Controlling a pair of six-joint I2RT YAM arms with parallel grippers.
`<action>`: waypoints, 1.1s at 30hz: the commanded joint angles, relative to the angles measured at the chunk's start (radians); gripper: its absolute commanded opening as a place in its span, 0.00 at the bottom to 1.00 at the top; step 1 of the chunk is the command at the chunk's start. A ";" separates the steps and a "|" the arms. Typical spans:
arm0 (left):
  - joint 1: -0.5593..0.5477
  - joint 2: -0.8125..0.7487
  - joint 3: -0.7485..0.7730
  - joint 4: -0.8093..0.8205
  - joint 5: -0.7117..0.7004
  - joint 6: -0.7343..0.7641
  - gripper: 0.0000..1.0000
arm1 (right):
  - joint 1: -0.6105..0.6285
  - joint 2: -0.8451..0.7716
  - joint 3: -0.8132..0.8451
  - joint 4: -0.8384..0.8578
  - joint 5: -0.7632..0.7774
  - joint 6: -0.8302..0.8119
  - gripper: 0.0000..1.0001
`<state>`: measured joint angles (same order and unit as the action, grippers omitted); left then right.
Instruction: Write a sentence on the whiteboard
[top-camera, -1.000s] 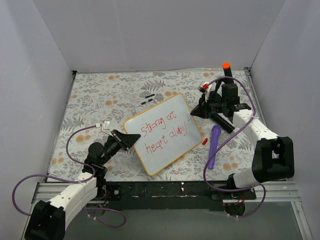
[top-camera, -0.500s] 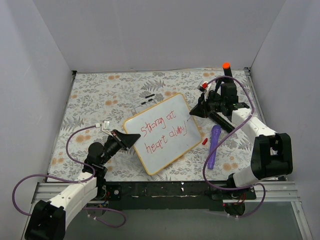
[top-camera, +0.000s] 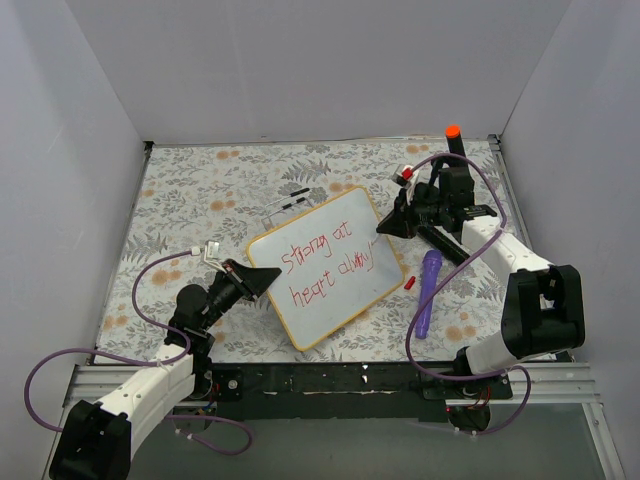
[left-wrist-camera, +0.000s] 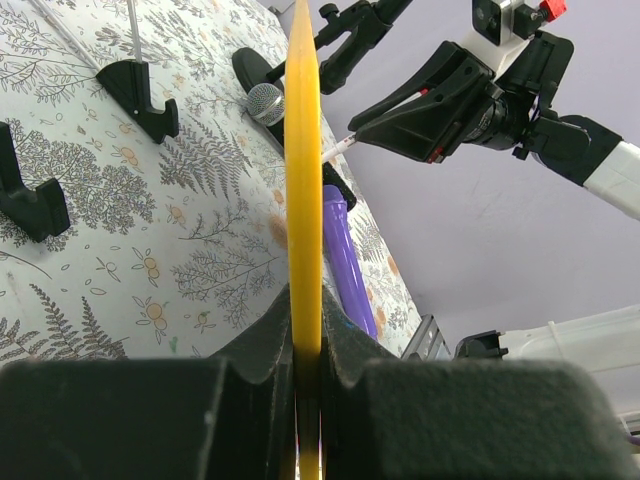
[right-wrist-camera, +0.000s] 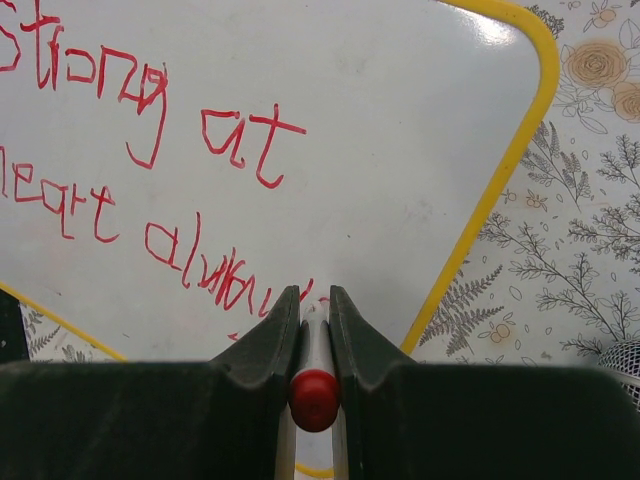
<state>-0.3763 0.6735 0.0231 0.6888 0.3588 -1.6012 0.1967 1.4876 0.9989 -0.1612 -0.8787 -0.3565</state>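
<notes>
The whiteboard (top-camera: 325, 265) lies tilted mid-table, with a yellow frame. The red sentence (top-camera: 328, 262) reads about "Strong at heart always" in two lines, which also shows in the right wrist view (right-wrist-camera: 150, 110). My left gripper (top-camera: 266, 281) is shut on the board's left edge, seen as a yellow strip (left-wrist-camera: 305, 150) between its jaws (left-wrist-camera: 306, 320). My right gripper (top-camera: 384, 225) is over the board's right side, shut on a white marker with a red end (right-wrist-camera: 316, 385). The marker's tip is hidden behind the fingers, just past the last word.
A long purple object (top-camera: 428, 290) and a small red cap (top-camera: 410, 283) lie right of the board. A black microphone (top-camera: 443, 246) lies under the right arm. An orange-topped black post (top-camera: 453, 140) stands at the far right. Thin sticks (top-camera: 290, 200) lie beyond the board.
My right gripper with the marker has shifted slightly to the left and toward the near side. The board and the left arm have not moved.
</notes>
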 joint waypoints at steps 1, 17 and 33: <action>-0.003 -0.029 -0.071 0.173 0.005 -0.043 0.00 | 0.004 -0.001 0.024 -0.035 -0.017 -0.044 0.01; -0.004 -0.040 -0.071 0.166 0.003 -0.043 0.00 | -0.022 -0.018 0.003 -0.075 0.043 -0.075 0.01; -0.003 -0.038 -0.071 0.170 0.003 -0.045 0.00 | 0.003 -0.013 -0.017 -0.095 -0.008 -0.072 0.01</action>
<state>-0.3763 0.6727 0.0231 0.6884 0.3580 -1.6009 0.1810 1.4876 0.9836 -0.2504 -0.8482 -0.4232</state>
